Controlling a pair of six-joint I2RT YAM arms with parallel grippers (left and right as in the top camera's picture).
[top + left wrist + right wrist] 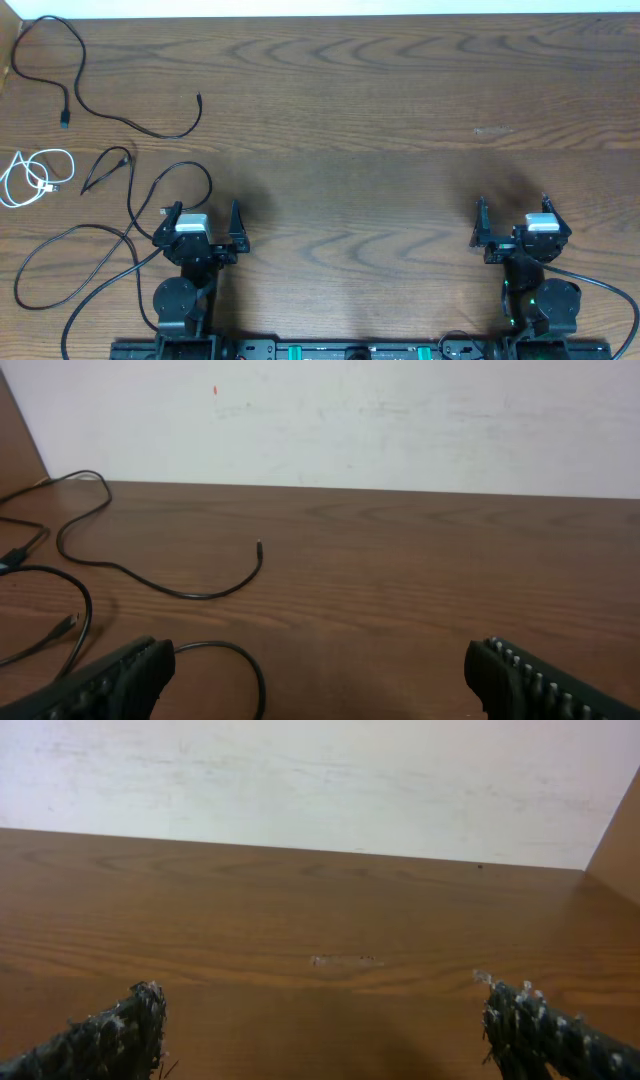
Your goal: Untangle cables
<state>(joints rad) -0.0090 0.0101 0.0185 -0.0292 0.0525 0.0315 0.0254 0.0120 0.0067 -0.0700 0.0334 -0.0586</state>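
so your cables are all bunched over on the left side of the worktop, nothing on the right half at all. there's a long black cord snaking up near the far left corner, a short white cord coiled at the left edge, and more black loops lying just ahead and to the left of the left gripper, one strand running right beside it.

left gripper is spread wide and holding nothing, you can see both fingers apart in its wrist view with a loop of cord between them at the bottom. right gripper is also spread wide and empty, and its wrist view shows only bare wood.

my take: the left arm is clearly the one to use, the right one is well apart from everything. the nearest loops run roughly front to back and slant away to the left, so you'd want to swing left and forward, jaws across the strand.
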